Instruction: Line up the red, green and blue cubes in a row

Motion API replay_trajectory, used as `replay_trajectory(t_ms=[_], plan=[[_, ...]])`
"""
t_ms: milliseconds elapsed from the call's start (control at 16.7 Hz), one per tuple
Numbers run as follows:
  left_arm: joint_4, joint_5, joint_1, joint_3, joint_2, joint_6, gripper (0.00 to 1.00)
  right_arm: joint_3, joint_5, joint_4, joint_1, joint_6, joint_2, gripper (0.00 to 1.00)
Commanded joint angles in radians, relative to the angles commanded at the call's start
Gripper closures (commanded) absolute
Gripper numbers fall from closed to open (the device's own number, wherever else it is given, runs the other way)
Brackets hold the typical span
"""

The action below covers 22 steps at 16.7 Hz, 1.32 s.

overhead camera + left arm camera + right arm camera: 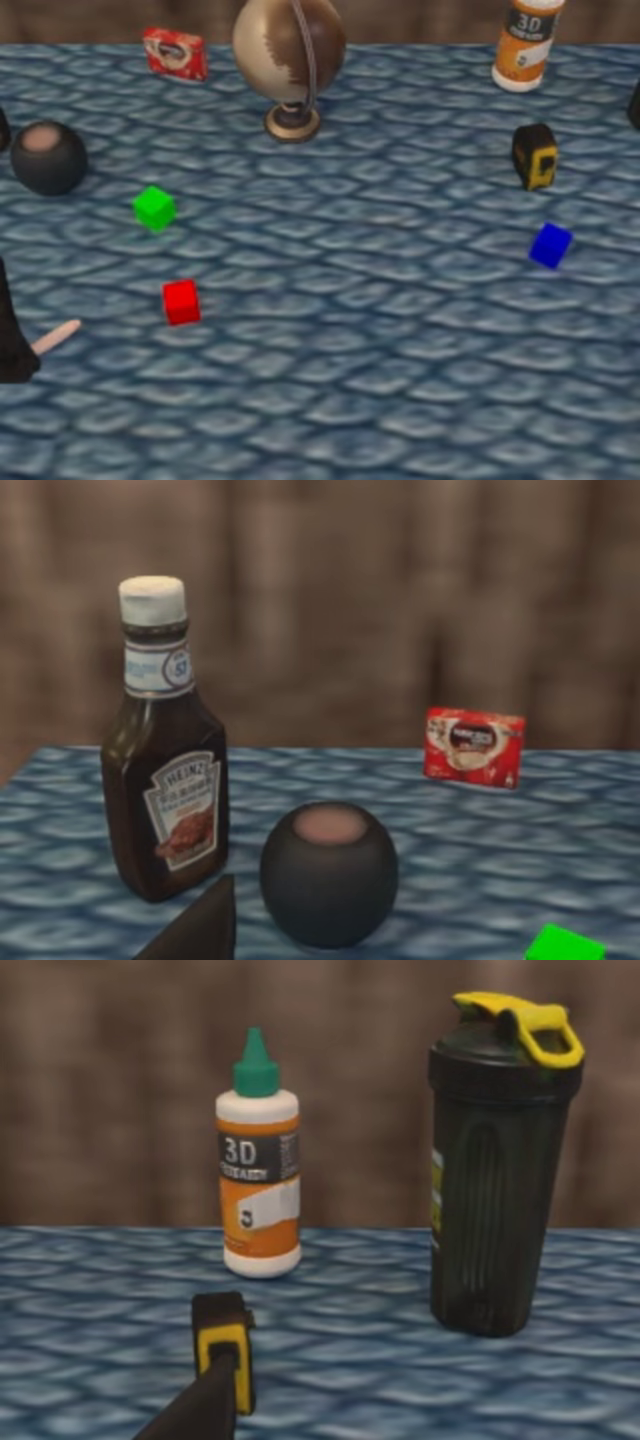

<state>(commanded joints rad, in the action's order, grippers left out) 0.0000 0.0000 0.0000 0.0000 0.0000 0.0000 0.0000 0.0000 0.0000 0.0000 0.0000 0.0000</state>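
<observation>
- Three cubes stand apart on the cloth; none is in a row, so the task is judged to be at its start, with no cube yet grasped.
- Left arm: only a dark part shows at the top view's left edge, near the front. Whether that claw is released or clenched cannot be told.
- Red cube (181, 301): nearest the left arm, to the right of the pale stick-like object and apart from it.
- Green cube (154, 207): farther back, near the red one (a corner of it also shows in the left wrist view).
- Blue cube (550, 244): well apart at the right side, just in front of the tape measure (535, 156).
- Right arm: no claw shows in the top view; its state cannot be told.
- Next move, as judged: the left claw must travel over the red or green cube and descend around it. The blue one would fall to the right arm.
- Far clutter: dark ball (48, 157), globe (290, 55).
</observation>
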Motion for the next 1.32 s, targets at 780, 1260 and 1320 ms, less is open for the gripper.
replay_trajectory(t_ms=[780, 1260, 1320], plan=[[-0.375, 0.000, -0.131, 0.525, 0.684, 0.355, 0.00, 0.000, 0.000, 0.000, 0.000, 0.000, 0.000, 0.00], [-0.794, 0.002, -0.272, 1.070, 1.501, 0.738, 0.00, 0.000, 0.000, 0.000, 0.000, 0.000, 0.000, 0.00], [-0.837, 0.003, -0.288, 1.129, 1.580, 0.778, 0.00, 0.000, 0.000, 0.000, 0.000, 0.000, 0.000, 0.00]])
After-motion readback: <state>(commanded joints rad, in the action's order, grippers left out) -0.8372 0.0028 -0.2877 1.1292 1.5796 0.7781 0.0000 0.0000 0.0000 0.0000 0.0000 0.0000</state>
